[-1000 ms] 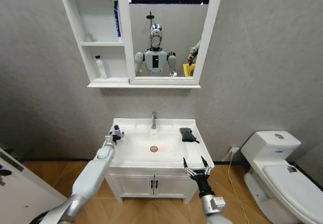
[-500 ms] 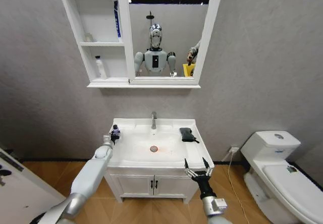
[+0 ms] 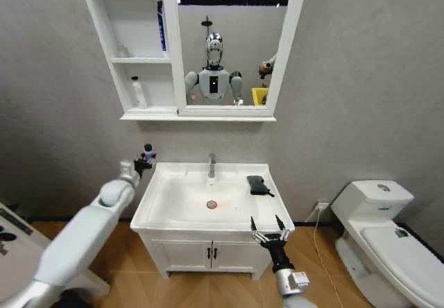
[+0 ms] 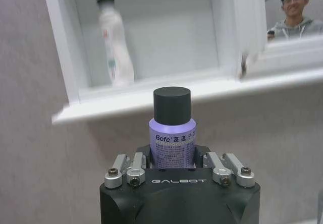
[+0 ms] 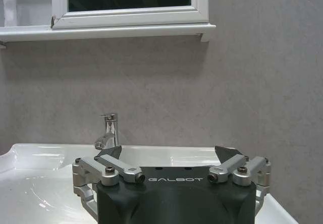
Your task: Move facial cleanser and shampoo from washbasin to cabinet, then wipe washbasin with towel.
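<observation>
My left gripper [image 3: 144, 158] is shut on a small purple bottle [image 3: 148, 148] with a dark cap, held in the air just off the washbasin's [image 3: 177, 207] far left corner. In the left wrist view the purple bottle [image 4: 172, 133] stands upright between the fingers of the left gripper [image 4: 174, 158], facing the cabinet [image 4: 151, 99]. A white bottle [image 3: 139, 91] stands on the lower shelf of the cabinet [image 3: 146, 114]. The dark towel [image 3: 257, 184] lies on the basin's right rear rim. My right gripper [image 3: 269, 226] hangs open at the basin's front right edge.
A chrome tap [image 3: 211, 164] stands at the back middle of the basin. The mirror [image 3: 222, 44] joins the cabinet on its right. Below the basin is a two-door vanity [image 3: 208, 254]. A white toilet [image 3: 381, 228] stands to the right.
My left gripper has lifted the purple bottle off the basin's left rear corner and carried it up and to the left. The right arm has stayed in place.
</observation>
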Motion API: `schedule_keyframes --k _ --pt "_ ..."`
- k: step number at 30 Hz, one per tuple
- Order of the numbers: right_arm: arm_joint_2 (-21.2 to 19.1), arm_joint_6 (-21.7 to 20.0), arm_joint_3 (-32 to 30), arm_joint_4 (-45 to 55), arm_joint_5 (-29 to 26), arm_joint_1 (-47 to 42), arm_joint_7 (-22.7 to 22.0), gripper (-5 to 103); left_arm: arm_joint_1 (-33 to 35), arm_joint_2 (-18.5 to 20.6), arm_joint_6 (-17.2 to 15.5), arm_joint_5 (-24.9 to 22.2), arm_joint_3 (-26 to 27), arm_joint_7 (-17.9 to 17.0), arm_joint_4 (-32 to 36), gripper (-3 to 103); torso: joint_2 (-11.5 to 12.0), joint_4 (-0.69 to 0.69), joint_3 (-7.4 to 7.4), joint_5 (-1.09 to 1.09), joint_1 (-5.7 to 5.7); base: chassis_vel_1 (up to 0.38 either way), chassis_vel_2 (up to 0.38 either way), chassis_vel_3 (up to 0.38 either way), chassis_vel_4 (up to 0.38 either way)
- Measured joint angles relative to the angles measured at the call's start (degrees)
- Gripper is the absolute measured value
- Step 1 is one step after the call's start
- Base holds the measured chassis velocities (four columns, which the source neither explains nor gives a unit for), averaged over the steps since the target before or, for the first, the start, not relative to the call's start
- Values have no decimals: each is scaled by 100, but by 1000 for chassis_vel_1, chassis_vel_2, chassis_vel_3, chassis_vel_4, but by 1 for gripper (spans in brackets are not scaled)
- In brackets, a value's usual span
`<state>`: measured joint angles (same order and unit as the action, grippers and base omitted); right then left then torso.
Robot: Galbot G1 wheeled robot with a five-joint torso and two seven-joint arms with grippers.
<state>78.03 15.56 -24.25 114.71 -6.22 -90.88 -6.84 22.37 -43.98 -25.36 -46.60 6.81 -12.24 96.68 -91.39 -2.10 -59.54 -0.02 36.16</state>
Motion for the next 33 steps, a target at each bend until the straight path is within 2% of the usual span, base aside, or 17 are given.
schedule_keyframes --k 2,3,5,6,7,8,13,14,16,22,33 --pt "-4 -9 3 58 4 -23 0 100 -891 134 -566 -742 -263 -297 117 43 -1 1 1 7 -1 0 0 0 0" --pt "-4 -9 3 58 4 -23 0 100 -891 134 -566 -742 -263 -297 117 43 -1 1 1 7 -1 0 0 0 0" --pt "-21 -10 -25 106 1 -72 -1 100 -1865 25 -898 -1208 -659 -452 -287 43 0 1 -1 -1 1 0 0 0 0" --pt "-21 -10 -25 106 1 -72 -1 100 -1865 25 -898 -1208 -659 -452 -287 43 0 1 -1 -1 1 0 0 0 0" --pt "-30 -10 -34 126 -5 -90 -1 100 -2355 -123 -997 -1291 -864 -468 -587 43 0 0 0 3 1 0 0 0 0" --pt "-40 -10 -44 143 -10 -105 -1 100 -2746 -295 -1039 -1299 -1047 -469 -919 43 -1 2 0 4 0 0 0 0 0" --pt "-41 -4 -69 154 -27 -110 -1 100 -3214 -612 -1044 -1226 -1320 -407 -1454 43 0 2 -1 3 1 0 0 0 0" --pt "-19 28 -97 154 -37 -116 -1 100 -3481 -879 -1044 -1125 -1489 -337 -1933 43 0 2 -1 3 2 0 0 0 0" --pt "-5 71 -114 139 -46 -151 -1 100 -3639 -1084 -1044 -1024 -1607 -284 -2271 43 1 2 -1 2 2 0 0 0 0" --pt "2 175 -169 38 -80 -205 0 100 -3936 -1323 -1056 -765 -1898 -23 -2827 43 1 1 -1 1 2 0 0 0 0" --pt "-18 247 -231 -11 -149 -211 0 100 -4191 -1716 -1068 -370 -1968 154 -3609 43 0 1 -1 2 2 0 0 0 0"
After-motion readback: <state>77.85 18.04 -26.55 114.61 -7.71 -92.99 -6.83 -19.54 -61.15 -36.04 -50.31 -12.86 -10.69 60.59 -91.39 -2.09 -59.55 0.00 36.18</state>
